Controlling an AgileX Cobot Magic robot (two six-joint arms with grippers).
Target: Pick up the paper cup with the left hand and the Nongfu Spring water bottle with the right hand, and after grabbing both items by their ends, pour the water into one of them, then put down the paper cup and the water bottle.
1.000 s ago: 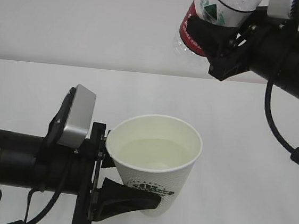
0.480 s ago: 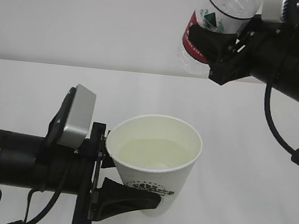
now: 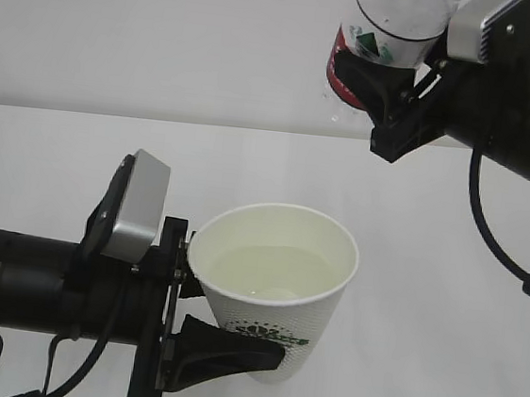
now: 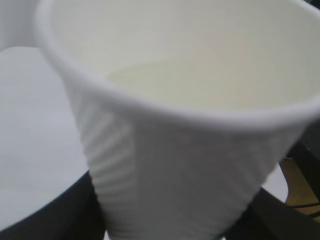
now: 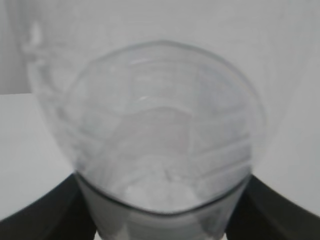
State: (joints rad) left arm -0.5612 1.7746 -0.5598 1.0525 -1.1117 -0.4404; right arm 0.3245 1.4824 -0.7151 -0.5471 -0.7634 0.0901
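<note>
Left hand [image 3: 196, 329] gripping the paper cup [image 3: 273, 285]; right hand [image 3: 388, 83] gripping the Nongfu Spring water bottle [image 3: 381, 40].
Only the exterior view shows its red label; the wrist views show the water [image 4: 200, 82] and bottle base.

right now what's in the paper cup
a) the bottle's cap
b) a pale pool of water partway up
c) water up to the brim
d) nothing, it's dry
b: in the exterior view the paper cup, held by the left end effector, shows a pale pool of water lying well below its rim, and the left wrist view shows the same liquid line inside.
</note>
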